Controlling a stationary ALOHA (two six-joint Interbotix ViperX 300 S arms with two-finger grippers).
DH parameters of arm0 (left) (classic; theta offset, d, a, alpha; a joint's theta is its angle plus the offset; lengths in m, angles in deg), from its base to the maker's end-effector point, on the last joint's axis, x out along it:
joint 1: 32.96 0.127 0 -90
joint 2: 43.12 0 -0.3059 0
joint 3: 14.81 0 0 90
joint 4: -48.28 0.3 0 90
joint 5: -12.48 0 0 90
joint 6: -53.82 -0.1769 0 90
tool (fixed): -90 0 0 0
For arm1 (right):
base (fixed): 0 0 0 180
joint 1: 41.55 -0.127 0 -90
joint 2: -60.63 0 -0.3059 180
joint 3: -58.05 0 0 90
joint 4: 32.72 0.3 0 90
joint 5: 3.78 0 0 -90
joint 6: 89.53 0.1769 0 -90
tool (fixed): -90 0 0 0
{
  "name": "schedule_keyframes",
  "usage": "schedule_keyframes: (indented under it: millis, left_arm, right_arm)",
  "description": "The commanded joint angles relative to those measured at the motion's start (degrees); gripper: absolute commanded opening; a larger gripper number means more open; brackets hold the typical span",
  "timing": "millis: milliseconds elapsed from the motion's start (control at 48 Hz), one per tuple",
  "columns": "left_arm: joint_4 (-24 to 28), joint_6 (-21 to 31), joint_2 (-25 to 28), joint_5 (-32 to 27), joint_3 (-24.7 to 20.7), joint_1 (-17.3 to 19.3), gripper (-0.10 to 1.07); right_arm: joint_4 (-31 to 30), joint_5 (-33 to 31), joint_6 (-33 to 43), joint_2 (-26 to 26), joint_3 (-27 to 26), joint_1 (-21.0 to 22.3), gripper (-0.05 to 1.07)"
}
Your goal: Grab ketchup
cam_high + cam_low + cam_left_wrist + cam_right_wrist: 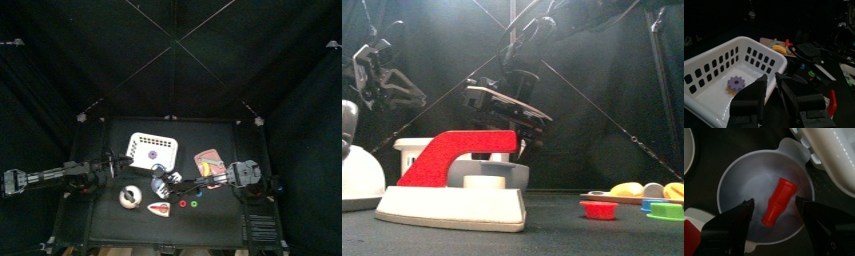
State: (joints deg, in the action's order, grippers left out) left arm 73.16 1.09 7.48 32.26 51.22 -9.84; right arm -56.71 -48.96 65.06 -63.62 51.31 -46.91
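The ketchup (779, 202), a small red bottle, lies on its side in a pale round bowl (747, 173), seen straight down in the right wrist view. My right gripper (774, 204) hangs over it, open. Its two fingers stand either side of the bottle and do not touch it. From above, the right arm (241, 172) reaches across the table's middle toward the bowl (130, 196). My left gripper (772, 80) rests at the left, over the rim of a white basket (724, 60), and its jaws look shut with nothing in them.
A red-and-white wedge-shaped item (456, 180) stands at the front edge, with the basket (154, 148) behind it. A flat pink-red card (207, 160) lies at the right. Small coloured pieces (629, 192) sit at the front right. A purple gear (736, 82) lies in the basket.
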Motion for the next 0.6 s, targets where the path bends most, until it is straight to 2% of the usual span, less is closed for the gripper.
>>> schedule_keyframes:
  millis: [0,583]
  left_arm:
    - [0.0,-0.1,0.1,0.2,-0.8,-0.1,0.65]
    - [0.0,-0.1,0.1,0.2,-0.8,-0.1,0.65]
  right_arm:
    - [0.1,0.1,0.1,0.7,-1.7,0.3,0.97]
    - [1.1,0.1,-0.1,-2.0,-2.4,0.2,0.96]
